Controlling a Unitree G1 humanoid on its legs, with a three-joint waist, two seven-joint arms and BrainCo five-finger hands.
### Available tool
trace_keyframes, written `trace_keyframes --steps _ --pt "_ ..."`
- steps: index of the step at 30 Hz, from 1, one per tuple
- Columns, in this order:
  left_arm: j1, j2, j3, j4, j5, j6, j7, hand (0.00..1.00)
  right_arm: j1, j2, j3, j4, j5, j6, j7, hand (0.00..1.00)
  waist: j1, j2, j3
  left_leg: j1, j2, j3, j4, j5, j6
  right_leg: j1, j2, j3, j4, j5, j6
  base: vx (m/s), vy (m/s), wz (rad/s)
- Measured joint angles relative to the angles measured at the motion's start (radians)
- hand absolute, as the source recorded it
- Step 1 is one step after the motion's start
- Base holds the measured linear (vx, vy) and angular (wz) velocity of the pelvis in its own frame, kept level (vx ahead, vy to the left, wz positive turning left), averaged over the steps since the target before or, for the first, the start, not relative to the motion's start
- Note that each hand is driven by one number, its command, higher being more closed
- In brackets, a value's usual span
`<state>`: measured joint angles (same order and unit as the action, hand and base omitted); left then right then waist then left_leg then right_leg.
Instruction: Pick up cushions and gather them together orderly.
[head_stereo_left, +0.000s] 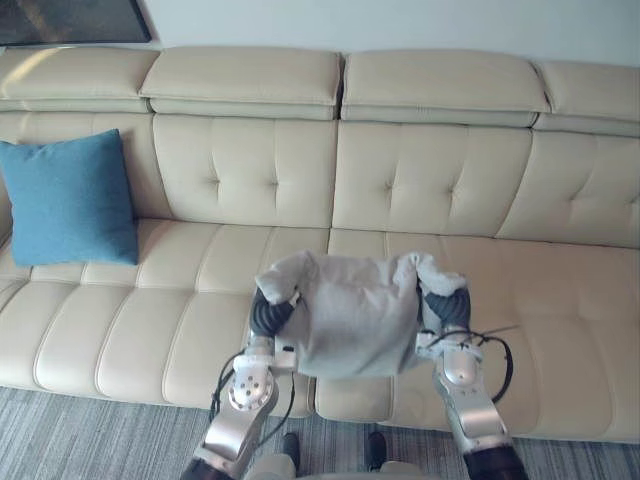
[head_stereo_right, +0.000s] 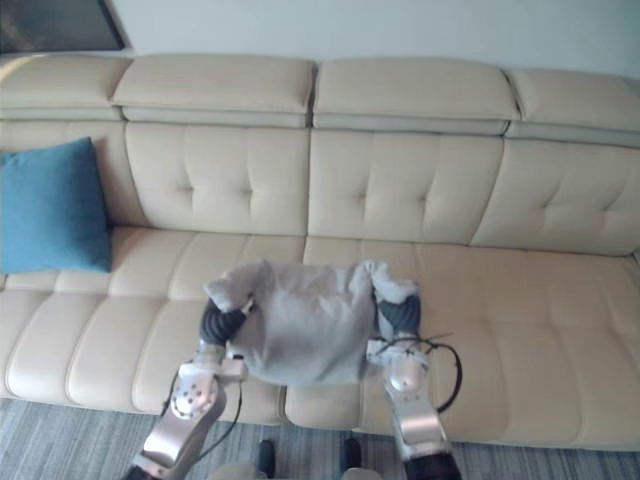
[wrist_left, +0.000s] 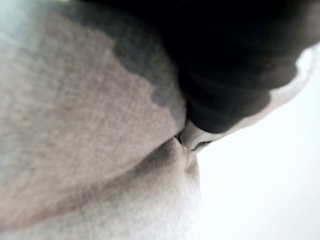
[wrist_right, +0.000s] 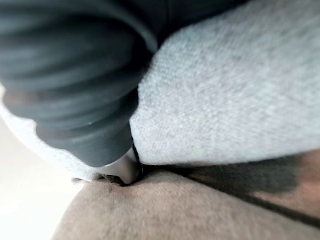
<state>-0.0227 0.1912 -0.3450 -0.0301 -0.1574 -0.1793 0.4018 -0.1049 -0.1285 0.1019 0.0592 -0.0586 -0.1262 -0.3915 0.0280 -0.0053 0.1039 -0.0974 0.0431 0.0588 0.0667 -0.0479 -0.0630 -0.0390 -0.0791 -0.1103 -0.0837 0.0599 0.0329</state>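
- Grey cushion (head_stereo_left: 355, 315) is carried between both arms, above the front of the sofa (head_stereo_left: 430, 180) seat, its long axis running side to side.
- Left robot hand (head_stereo_left: 268, 312) presses on its left end, right robot hand (head_stereo_left: 447, 305) on its right end; both are buried in the fabric, so clenched or released cannot be told.
- Blue cushion (head_stereo_left: 68, 197) leans upright on the backrest at the far left, well apart.
- Judgement: the coming move runs leftward; the left robot hand is nearer.

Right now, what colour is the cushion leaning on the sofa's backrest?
Plain blue; the cushion shows best in the left eye view.
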Motion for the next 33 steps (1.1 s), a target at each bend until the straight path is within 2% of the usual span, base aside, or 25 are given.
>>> trace_keyframes --steps 2,7,9,14,17,19,20,24,27,31,33 --pt "-0.063 0.001 0.038 0.004 0.0 0.0 0.036 1.0 -0.098 -0.003 0.024 0.022 0.0 -0.001 -0.019 1.0 0.0 -0.001 0.002 -0.034 0.0 0.003 -0.025 0.029 -0.003 -0.045 0.005 0.004 -0.005 0.022 -0.007 -0.09 -0.022 -0.07" --pt "-0.154 0.011 0.053 0.047 0.0 -0.001 0.075 1.0 -0.194 -0.01 0.03 0.102 0.004 -0.001 -0.025 1.0 0.008 -0.004 0.012 -0.085 0.004 -0.003 -0.05 0.066 -0.006 -0.106 0.01 0.001 -0.005 0.048 -0.01 -0.09 -0.019 0.02" --pt "-0.246 0.032 0.065 0.078 0.0 -0.001 0.087 1.0 -0.269 -0.01 0.03 0.136 0.023 0.001 -0.041 1.0 0.013 -0.011 0.065 -0.144 0.007 -0.001 -0.053 0.091 -0.005 -0.168 0.011 0.004 -0.005 0.077 -0.012 -0.15 -0.008 -0.04" --pt "-0.435 0.061 0.094 0.191 0.0 0.004 0.126 1.0 -0.407 -0.007 0.028 0.189 0.061 0.008 -0.062 1.0 0.026 -0.026 0.133 -0.229 0.011 0.016 -0.068 0.133 -0.004 -0.269 0.009 0.013 -0.005 0.12 -0.018 -0.14 -0.014 -0.1" --pt "-0.543 0.086 0.108 0.225 0.0 0.009 0.15 1.0 -0.5 -0.008 0.018 0.199 0.081 0.008 -0.089 1.0 0.028 -0.027 0.175 -0.271 0.014 0.016 -0.068 0.151 -0.007 -0.312 0.01 0.013 -0.005 0.137 -0.018 -0.12 -0.008 -0.03" --pt "-0.661 0.106 0.135 0.306 0.0 0.01 0.168 1.0 -0.621 -0.009 0.005 0.262 0.08 0.007 -0.106 1.0 0.027 -0.027 0.216 -0.29 0.016 0.017 -0.083 0.173 -0.01 -0.341 0.013 0.013 -0.005 0.149 -0.023 -0.1 -0.012 -0.03" --pt "-0.717 0.114 0.141 0.355 0.001 0.009 0.17 0.0 -0.677 -0.01 -0.008 0.299 0.08 0.007 -0.115 0.0 0.027 -0.027 0.224 -0.306 0.017 0.016 -0.098 0.188 -0.012 -0.363 0.014 0.012 -0.005 0.153 -0.021 -0.1 -0.017 -0.03" --pt "-0.87 0.14 0.172 0.459 0.0 0.006 0.191 0.0 -0.814 -0.031 -0.025 0.357 0.079 0.0 -0.15 0.0 0.024 -0.027 0.262 -0.333 0.017 0.015 -0.138 0.228 -0.013 -0.409 0.019 0.012 -0.005 0.172 -0.022 -0.08 -0.001 0.0" --pt "-1.001 0.2 0.187 0.56 0.0 -0.008 0.202 0.0 -0.936 -0.052 -0.067 0.434 0.078 -0.003 -0.18 0.0 0.015 -0.028 0.29 -0.34 0.014 0.015 -0.168 0.247 -0.012 -0.429 0.02 0.012 -0.005 0.175 -0.02 -0.06 0.015 0.0" --pt "-1.089 0.252 0.192 0.654 0.0 -0.009 0.191 0.0 -1.015 -0.094 -0.082 0.489 0.08 -0.004 -0.181 0.0 0.005 -0.03 0.297 -0.349 0.01 0.014 -0.168 0.248 -0.01 -0.439 0.017 0.012 -0.005 0.176 -0.018 -0.01 0.006 0.0" --pt "-1.148 0.314 0.194 0.711 0.002 -0.009 0.163 0.0 -1.076 -0.145 -0.096 0.56 0.103 -0.008 -0.178 0.0 -0.002 -0.03 0.3 -0.354 0.009 0.014 -0.168 0.248 -0.01 -0.444 0.017 0.013 -0.005 0.181 -0.011 -0.01 0.017 -0.01"
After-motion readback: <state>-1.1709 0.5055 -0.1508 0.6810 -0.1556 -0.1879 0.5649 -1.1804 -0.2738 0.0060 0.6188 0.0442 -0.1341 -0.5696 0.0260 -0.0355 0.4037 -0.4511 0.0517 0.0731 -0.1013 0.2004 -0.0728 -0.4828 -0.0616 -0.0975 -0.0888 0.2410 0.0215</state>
